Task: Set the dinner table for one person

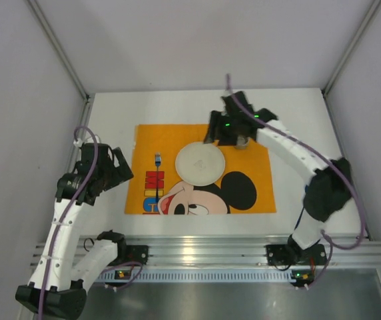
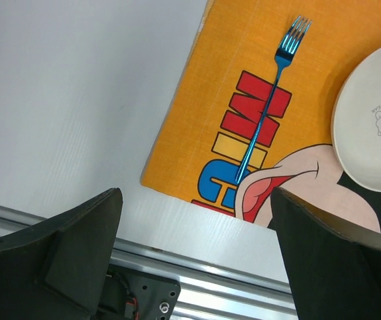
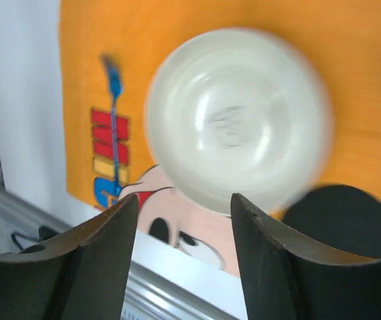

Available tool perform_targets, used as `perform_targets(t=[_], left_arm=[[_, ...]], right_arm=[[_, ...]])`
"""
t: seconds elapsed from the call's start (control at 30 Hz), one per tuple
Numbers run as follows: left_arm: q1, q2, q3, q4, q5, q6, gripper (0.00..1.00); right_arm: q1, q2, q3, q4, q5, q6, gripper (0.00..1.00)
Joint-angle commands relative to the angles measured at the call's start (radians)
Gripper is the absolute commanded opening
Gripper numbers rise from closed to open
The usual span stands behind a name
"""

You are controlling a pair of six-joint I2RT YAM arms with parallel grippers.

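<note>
Middle of the bench, white plate and blue fork sit on the Mickey placemat, left gripper and right gripper both spread empty, so next up is probably fetching a knife.

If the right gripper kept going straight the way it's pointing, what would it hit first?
Most likely the white plate on the orange placemat: it lies straight ahead of the open right gripper. The view is blurred, so depth is uncertain.
</note>
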Motion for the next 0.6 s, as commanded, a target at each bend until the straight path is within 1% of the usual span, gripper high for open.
perform_targets(t=[0.0,0.03,0.1,0.13,0.17,0.23,0.37,0.43,0.57], left_arm=[[-0.001,-0.013,-0.029,0.076,0.042,0.041,0.98],[-0.001,-0.012,-0.034,0.083,0.046,0.041,0.98],[-0.001,-0.012,-0.052,0.098,0.066,0.044,0.98],[-0.001,-0.012,-0.058,0.11,0.071,0.043,0.98],[-0.001,-0.01,-0.064,0.115,0.075,0.043,0.98],[-0.001,-0.007,-0.086,0.138,0.085,0.041,0.98],[-0.001,-0.004,-0.103,0.156,0.098,0.043,0.98],[-0.001,0.0,-0.101,0.159,0.094,0.046,0.98],[-0.001,-0.001,-0.109,0.163,0.088,0.041,0.98]], right_arm=[[-0.24,-0.286,-0.247,-0.054,0.17,-0.082,0.58],[-0.363,-0.369,-0.374,-0.096,0.183,-0.086,0.58],[-0.484,-0.43,-0.484,-0.139,0.186,-0.088,0.58],[-0.602,-0.476,-0.575,-0.174,0.18,-0.098,0.59],[-0.643,-0.49,-0.613,-0.194,0.178,-0.102,0.59],[-0.797,-0.521,-0.697,-0.232,0.166,-0.118,0.59],[-0.937,-0.53,-0.759,-0.271,0.161,-0.144,0.6],[-0.995,-0.523,-0.757,-0.295,0.198,-0.151,0.61],[-1.026,-0.481,-0.73,-0.309,0.226,-0.151,0.61]])
